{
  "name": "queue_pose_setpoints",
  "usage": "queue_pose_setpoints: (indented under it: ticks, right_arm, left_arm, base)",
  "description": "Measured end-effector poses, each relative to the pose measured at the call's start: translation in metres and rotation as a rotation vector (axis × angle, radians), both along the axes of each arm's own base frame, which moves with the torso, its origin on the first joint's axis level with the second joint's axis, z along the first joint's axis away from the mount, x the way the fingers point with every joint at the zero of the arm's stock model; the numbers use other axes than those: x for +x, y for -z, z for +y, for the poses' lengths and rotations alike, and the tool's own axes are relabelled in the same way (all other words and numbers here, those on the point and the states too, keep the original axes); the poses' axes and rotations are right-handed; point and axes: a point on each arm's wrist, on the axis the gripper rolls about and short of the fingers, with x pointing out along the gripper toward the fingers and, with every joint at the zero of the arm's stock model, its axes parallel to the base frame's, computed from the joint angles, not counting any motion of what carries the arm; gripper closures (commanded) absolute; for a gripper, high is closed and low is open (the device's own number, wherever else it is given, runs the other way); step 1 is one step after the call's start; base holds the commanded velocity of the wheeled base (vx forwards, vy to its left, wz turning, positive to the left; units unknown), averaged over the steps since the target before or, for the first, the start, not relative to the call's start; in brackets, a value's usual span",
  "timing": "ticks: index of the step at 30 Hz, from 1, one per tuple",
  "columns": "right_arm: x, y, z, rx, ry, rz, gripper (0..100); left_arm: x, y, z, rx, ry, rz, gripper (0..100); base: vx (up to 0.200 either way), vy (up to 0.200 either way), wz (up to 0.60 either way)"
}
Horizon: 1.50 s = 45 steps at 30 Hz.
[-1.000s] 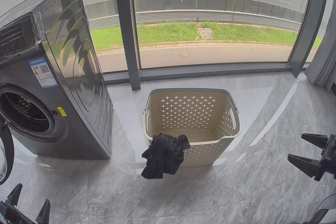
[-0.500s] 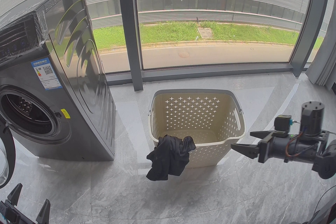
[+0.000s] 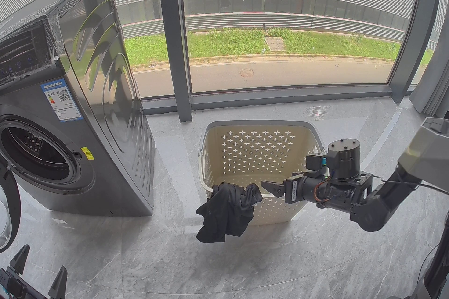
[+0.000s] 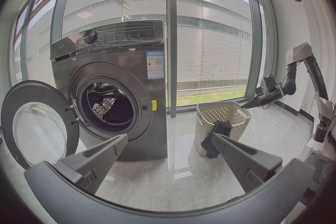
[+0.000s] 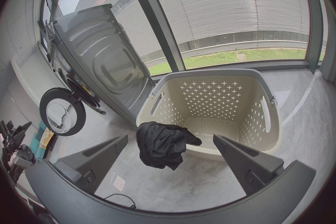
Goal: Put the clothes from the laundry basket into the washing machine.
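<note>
Black garment [image 3: 228,211] draped over basket [image 3: 262,123] rim | judged light, limp; best pinched at bunched top fold | right gripper [image 5: 169,137] fingers [image 5: 245,161] spread wide, nothing held

Grey marble floor [image 3: 290,258], tall daylit window [image 3: 290,15] with dark frame, grass strip outside.

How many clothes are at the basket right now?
1: a black garment draped over the basket's near rim, hanging outside. Part of the floor inside is hidden.
</note>
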Motion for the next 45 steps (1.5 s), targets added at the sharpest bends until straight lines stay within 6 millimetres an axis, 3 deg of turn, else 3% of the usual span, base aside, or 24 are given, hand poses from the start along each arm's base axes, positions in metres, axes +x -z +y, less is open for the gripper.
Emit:
queue_pose_setpoints:
  ticks: [8,23,31,41,42,45]
  right_arm:
    - [0.023,0.032,0.019,-0.012,0.005,-0.002,0]
    - [0.044,0.078,0.038,-0.043,-0.017,0.026,0]
    - [0.048,0.092,0.051,-0.05,-0.042,0.023,0]
    - [0.049,0.093,0.059,-0.033,-0.066,-0.001,0]
    - [0.049,0.093,0.06,-0.028,-0.071,-0.01,100]
    - [0.048,0.096,0.06,-0.026,-0.074,-0.015,100]
  left_arm:
    - [0.0,0.0,0.0,0.003,0.0,0.0,0]
    - [0.0,0.0,0.0,0.002,0.0,0.0,0]
    - [0.0,0.0,0.0,0.001,0.001,0.001,0]
    - [0.0,0.0,0.0,0.001,0.001,0.001,0]
    - [0.0,0.0,0.0,0.001,0.001,0.001,0]
    - [0.0,0.0,0.0,0.001,0.001,0.001,0]
  base:
    - [0.0,0.0,0.0]
    - [0.0,0.0,0.0]
    - [0.0,0.0,0.0]
    - [0.0,0.0,0.0]
    - [0.0,0.0,0.0]
    - [0.0,0.0,0.0]
